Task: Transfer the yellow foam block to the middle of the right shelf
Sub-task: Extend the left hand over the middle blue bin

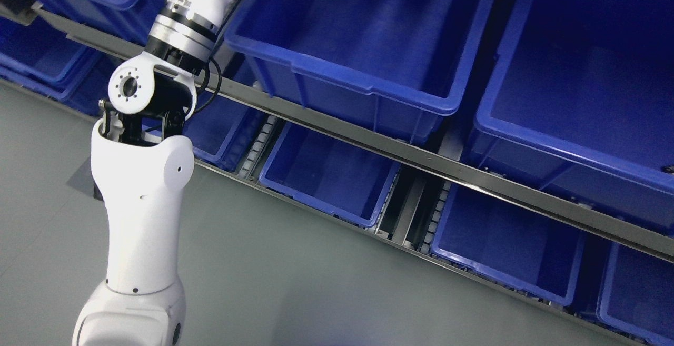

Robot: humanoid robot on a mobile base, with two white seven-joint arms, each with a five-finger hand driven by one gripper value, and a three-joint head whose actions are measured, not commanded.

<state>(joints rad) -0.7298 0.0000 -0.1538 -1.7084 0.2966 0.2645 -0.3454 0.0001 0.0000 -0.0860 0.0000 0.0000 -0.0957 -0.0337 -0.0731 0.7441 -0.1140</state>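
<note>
My left arm [139, 193] rises from the bottom left, white with a black elbow joint, and its forearm [189, 9] runs up towards the top edge. Most of the hand itself is out of the picture. No yellow foam block shows anywhere in the head view. In front of me stands a shelf rack with blue plastic bins; the large middle bin on the upper visible level looks empty as far as I can see into it, and the edge of a dark object shows in the right bin. My right arm does not appear.
Grey metal shelf rails [421, 159] run diagonally between the levels. Smaller blue bins [326, 198] sit on the lower level, with more bins [63, 51] at the far left. Grey floor [289, 283] fills the lower part.
</note>
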